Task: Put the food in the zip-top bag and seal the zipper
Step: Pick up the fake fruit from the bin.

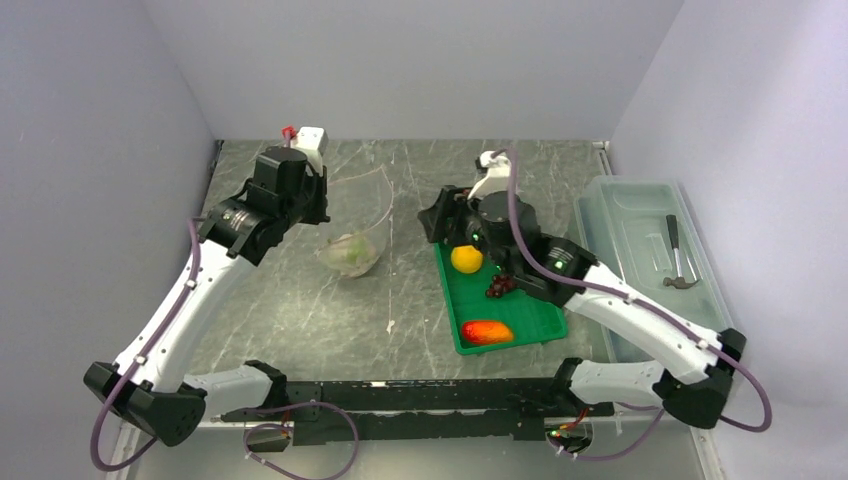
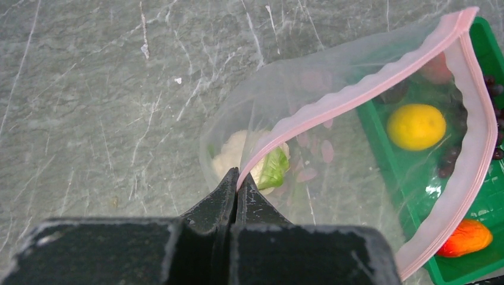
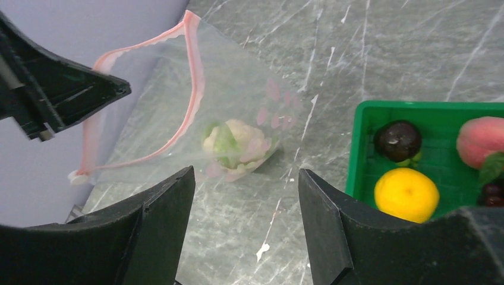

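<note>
My left gripper is shut on the pale pink zipper and holds the clear zip-top bag up with its mouth open. The pale green-white cauliflower lies in the bag's bottom. My right gripper stands open and holds nothing, over the table between the bag and the green tray. On the tray lie a yellow lemon, dark grapes, a red-orange fruit, a dark round fruit and a pinkish fruit.
A large clear lidded box with a grey hammer in it stands at the right wall. Grey walls close in the table on the left, back and right. The left gripper's fingers show at the right wrist view's upper left.
</note>
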